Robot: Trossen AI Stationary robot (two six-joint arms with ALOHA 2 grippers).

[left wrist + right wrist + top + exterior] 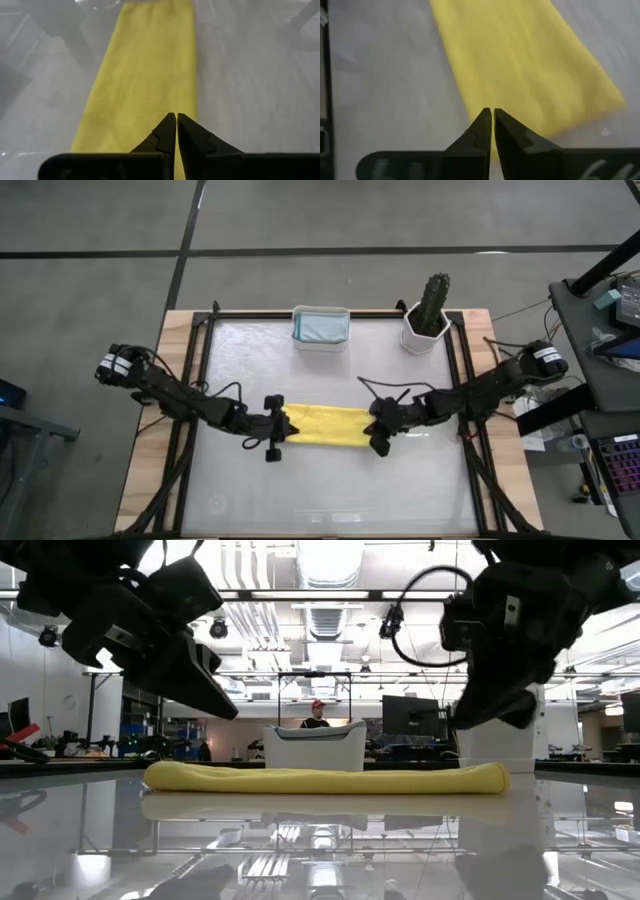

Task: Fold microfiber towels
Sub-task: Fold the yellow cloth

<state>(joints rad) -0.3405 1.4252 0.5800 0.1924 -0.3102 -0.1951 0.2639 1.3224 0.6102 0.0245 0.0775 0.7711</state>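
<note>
Yellow towel (pixel 322 424) folded into a long strip, flat at mid-bench (pixel 330 490). Left gripper (pixel 277 428) at one short end, right gripper (pixel 381 428) at the other, both jaws closed, empty. Soft, light, limp; probably best pinched at end corners.

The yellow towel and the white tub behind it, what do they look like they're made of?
Yellow towel: soft woven cloth, probably microfiber; fine ribbed matte texture, rounded fold.
White tub: likely plastic; smooth, rigid walls, slight sheen.

Bright overhead lights, tabletop (pixel 320 840) glare, right wrist blurry
</note>
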